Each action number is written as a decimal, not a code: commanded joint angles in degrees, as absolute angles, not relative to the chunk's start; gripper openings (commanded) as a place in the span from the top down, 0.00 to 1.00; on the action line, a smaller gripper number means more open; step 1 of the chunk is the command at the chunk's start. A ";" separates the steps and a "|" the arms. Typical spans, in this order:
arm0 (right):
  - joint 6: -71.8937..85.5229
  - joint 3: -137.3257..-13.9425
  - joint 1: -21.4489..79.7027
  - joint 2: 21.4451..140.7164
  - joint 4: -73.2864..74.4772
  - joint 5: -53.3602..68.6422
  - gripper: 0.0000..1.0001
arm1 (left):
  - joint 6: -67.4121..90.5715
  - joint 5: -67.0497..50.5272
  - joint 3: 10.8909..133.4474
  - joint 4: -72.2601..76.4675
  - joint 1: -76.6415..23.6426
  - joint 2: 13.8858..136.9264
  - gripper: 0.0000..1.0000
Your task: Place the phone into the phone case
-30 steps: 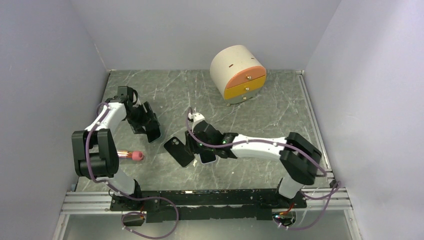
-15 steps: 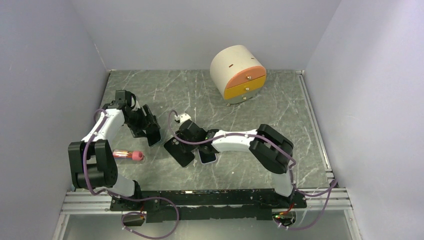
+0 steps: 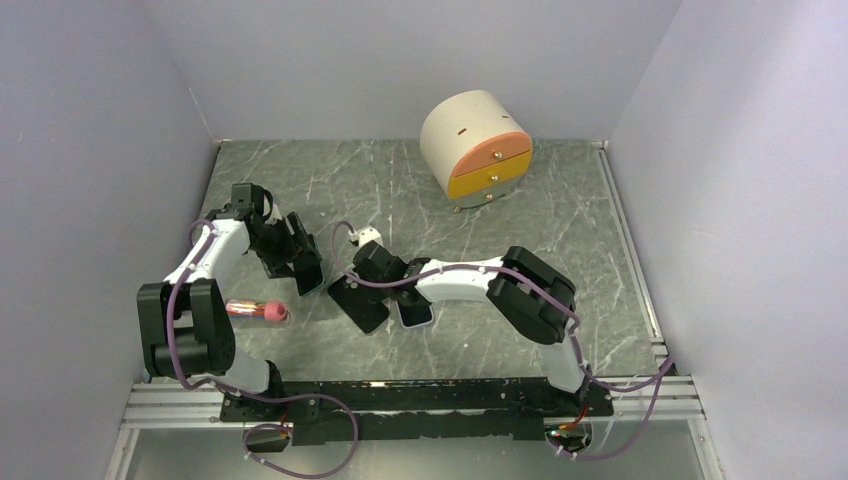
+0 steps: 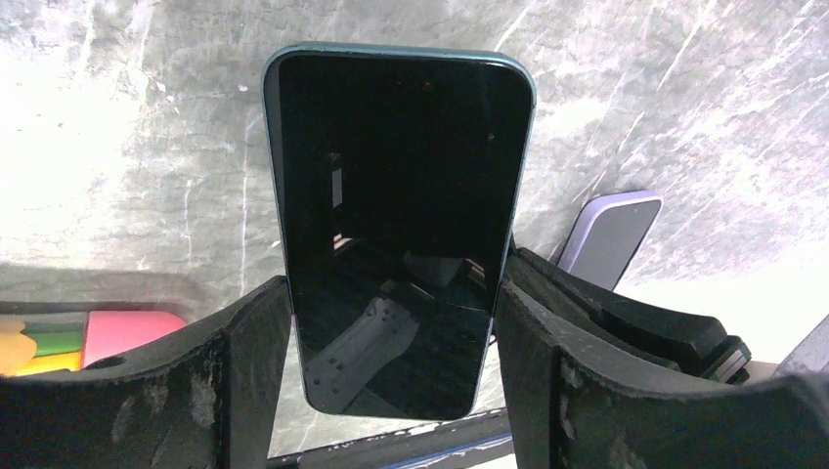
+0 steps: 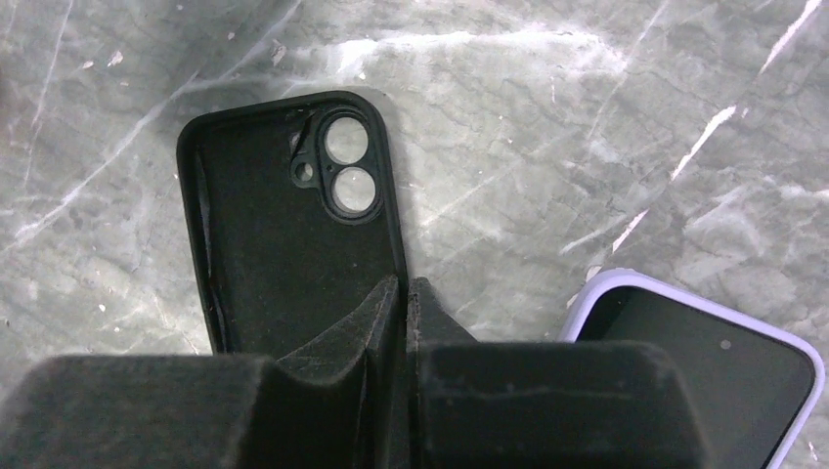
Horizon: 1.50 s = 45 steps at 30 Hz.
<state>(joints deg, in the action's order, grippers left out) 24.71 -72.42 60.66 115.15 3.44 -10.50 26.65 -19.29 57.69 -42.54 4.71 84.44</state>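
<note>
My left gripper (image 3: 297, 258) is shut on a phone (image 3: 306, 272) with a black screen and a teal edge, holding it by its long sides just left of the case. The left wrist view shows the phone (image 4: 396, 147) between my fingers (image 4: 393, 283). The black phone case (image 3: 358, 302) lies open side up on the marble table. My right gripper (image 3: 374, 270) is shut on its right wall. In the right wrist view the case (image 5: 279, 225) shows its camera cut-out, and the jaws of my right gripper (image 5: 404, 288) pinch its edge.
A second phone in a lavender case (image 3: 415, 312) lies just right of the black case and also shows in the right wrist view (image 5: 704, 362). A clear tube of coloured pencils with a pink cap (image 3: 256, 311) lies at the near left. A round beige drawer unit (image 3: 477, 145) stands at the back.
My right arm has swung left and its gripper has come onto the case's right edge. My left gripper has shifted slightly toward the case with the phone.
</note>
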 commanded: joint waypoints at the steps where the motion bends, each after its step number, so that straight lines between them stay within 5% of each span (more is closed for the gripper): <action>1: 28.25 -74.33 60.21 114.98 4.39 -14.22 0.94 | 26.37 -21.88 57.99 -41.02 5.03 82.92 0.63; 20: 58.28 -75.54 59.04 113.04 13.72 -18.90 1.00 | 29.08 -26.43 55.72 -38.02 4.40 81.56 0.65; 33: 58.41 -71.83 58.58 106.04 12.37 -16.97 0.60 | 31.25 -23.95 54.65 -36.96 -1.81 81.09 0.66; 45: 56.81 -54.84 54.65 89.31 4.63 -17.61 0.09 | 43.81 -18.12 50.81 -30.02 -15.50 79.32 0.68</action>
